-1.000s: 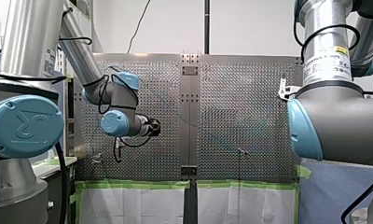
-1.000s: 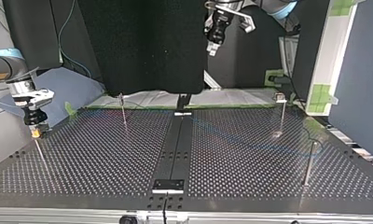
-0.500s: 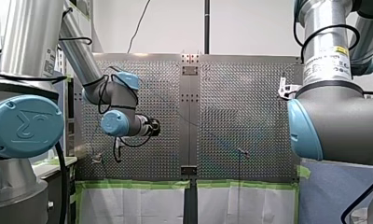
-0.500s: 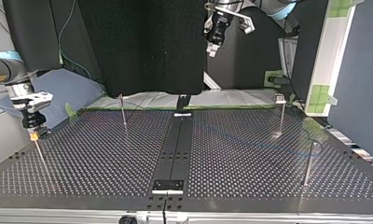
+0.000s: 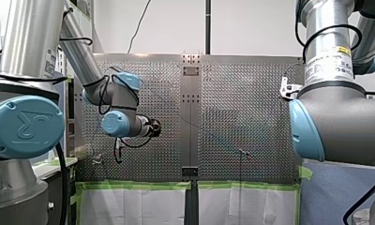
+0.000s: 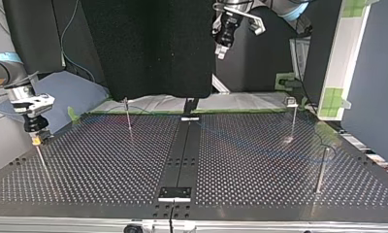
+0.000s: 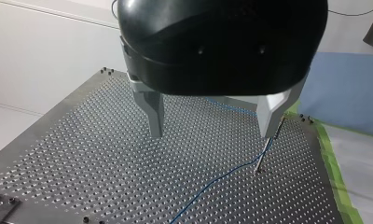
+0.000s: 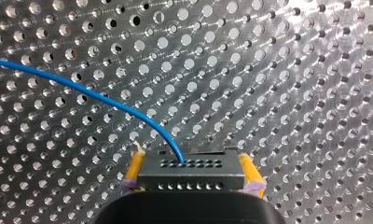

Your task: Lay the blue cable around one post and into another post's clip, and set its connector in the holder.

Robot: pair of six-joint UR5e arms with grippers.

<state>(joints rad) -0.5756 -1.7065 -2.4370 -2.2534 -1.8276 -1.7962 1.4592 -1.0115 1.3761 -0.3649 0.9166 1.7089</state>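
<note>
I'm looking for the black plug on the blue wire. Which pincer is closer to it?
Right. My right pincer holds the plug between its yellow pads. My left pincer hangs open, high above the table, away from it.

Perforated metal table [image 6: 109,165], green tape [image 5: 134,185] along its edge, black curtain [image 6: 148,43] behind, blue cloth [image 7: 343,88] beside

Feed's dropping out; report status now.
Left gripper open, empty, above table. Right gripper shut on connector, blue cable trailing across table. Nothing in the way.
</note>
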